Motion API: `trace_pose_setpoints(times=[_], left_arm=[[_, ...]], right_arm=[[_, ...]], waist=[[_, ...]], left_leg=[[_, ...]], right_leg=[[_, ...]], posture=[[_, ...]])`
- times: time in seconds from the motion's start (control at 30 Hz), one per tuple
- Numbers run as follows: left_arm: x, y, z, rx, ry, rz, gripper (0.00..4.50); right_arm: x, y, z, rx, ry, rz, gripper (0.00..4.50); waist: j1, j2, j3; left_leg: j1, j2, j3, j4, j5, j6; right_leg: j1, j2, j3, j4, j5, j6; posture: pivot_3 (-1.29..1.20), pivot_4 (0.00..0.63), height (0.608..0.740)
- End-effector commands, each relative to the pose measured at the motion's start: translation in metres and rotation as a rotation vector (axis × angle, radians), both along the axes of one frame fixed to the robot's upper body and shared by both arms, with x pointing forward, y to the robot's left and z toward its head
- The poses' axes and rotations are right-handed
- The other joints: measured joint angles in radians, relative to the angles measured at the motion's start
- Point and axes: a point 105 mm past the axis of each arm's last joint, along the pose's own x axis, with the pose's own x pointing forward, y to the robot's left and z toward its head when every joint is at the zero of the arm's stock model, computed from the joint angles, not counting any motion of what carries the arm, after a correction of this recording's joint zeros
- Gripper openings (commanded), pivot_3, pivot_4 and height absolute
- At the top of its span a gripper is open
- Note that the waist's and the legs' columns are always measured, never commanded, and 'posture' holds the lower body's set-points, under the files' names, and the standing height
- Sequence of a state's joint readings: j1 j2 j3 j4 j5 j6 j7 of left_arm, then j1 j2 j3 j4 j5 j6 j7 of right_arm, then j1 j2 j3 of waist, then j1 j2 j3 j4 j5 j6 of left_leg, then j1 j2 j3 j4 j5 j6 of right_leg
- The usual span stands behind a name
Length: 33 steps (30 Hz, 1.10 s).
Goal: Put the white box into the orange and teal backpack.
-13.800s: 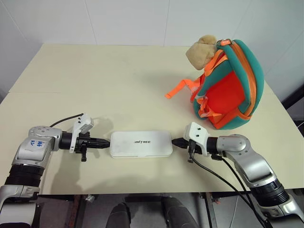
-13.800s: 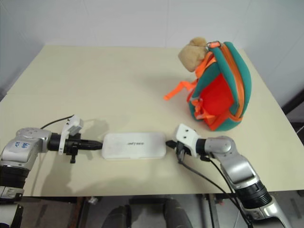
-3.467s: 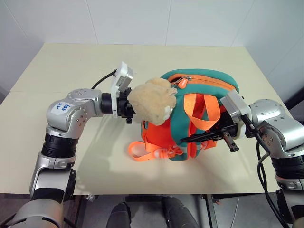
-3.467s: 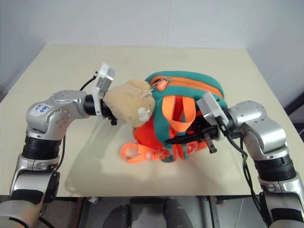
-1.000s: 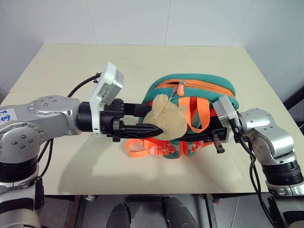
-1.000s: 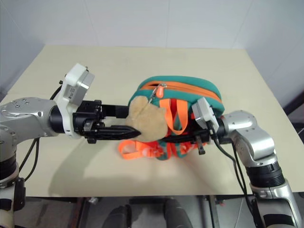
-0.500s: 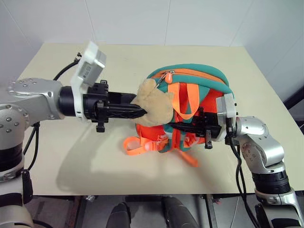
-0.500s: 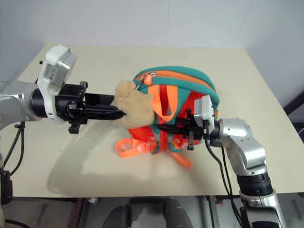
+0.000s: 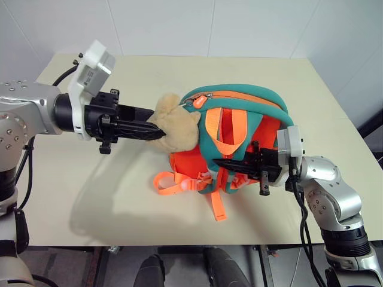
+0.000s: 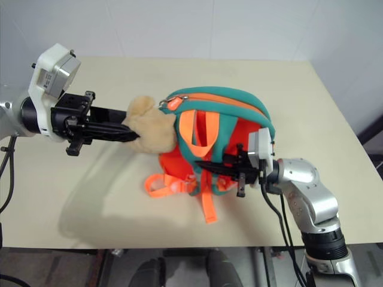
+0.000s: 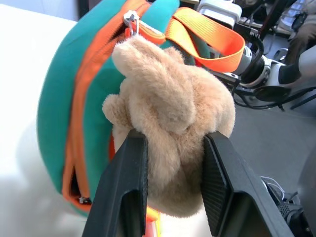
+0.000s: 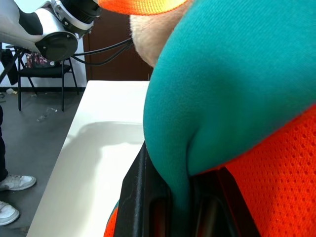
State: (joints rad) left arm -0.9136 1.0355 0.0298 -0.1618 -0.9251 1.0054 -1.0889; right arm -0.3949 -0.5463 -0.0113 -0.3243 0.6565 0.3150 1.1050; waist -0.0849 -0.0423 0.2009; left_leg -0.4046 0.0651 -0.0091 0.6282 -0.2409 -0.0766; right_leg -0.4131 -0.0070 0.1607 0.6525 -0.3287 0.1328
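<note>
We've swung the left tool up-left, clamped on the plush animal; right tool pinches the orange and teal backpack mid-frame; white box unseen; plush could slip, dropping the bag.

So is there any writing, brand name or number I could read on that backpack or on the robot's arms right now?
None can be read.
Orange and teal backpack: no words or logos on its visible panels or straps.
Tan plush animal: no tag or lettering.
White camera block on the left wrist: a pale label with faint marks, too small to read.
</note>
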Motion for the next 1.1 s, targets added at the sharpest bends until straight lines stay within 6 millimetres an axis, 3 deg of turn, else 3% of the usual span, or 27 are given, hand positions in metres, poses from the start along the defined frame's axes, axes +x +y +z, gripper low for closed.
trace_pose_setpoints(times=[0.03, 0.47, 0.77, 1.1], left_arm=[[0.011, 0.019, 0.008, -0.003, -0.043, 0.072, 1.07], [0.025, 0.04, -0.004, -0.002, 0.01, 0.117, 1.07], [0.036, 0.055, -0.05, 0.106, 0.133, 0.179, 1.07], [0.047, 0.051, -0.094, 0.167, 0.215, 0.168, 1.07]], right_arm=[[-0.004, -0.009, 0.014, 0.037, -0.053, -0.018, 0.04], [-0.004, -0.013, 0.009, 0.041, -0.037, -0.032, 0.04], [-0.005, -0.014, 0.007, 0.036, -0.029, -0.034, 0.04], [-0.004, -0.013, 0.006, 0.031, -0.024, -0.032, 0.04]], waist=[[0.0, 0.0, 0.0], [0.001, 0.0, 0.0], [0.001, 0.0, 0.0], [0.002, 0.0, 0.0]], left_leg=[[0.0, 0.0, 0.0, 0.0, 0.0, 0.0], [0.0, 0.0, 0.0, 0.0, 0.0, 0.0], [0.0, 0.0, 0.0, 0.0, 0.0, 0.0], [0.0, 0.0, 0.0, 0.001, 0.0, 0.0]], right_leg=[[0.0, 0.0, 0.0, 0.0, 0.0, 0.0], [0.0, 0.0, 0.0, 0.0, 0.0, 0.0], [0.0, 0.0, 0.0, 0.001, 0.0, 0.0], [0.0, 0.0, 0.0, 0.001, 0.0, 0.0]], posture=[[0.0, 0.15, 0.74], [0.0, 0.15, 0.74], [0.0, 0.15, 0.74], [0.0, 0.15, 0.74]])
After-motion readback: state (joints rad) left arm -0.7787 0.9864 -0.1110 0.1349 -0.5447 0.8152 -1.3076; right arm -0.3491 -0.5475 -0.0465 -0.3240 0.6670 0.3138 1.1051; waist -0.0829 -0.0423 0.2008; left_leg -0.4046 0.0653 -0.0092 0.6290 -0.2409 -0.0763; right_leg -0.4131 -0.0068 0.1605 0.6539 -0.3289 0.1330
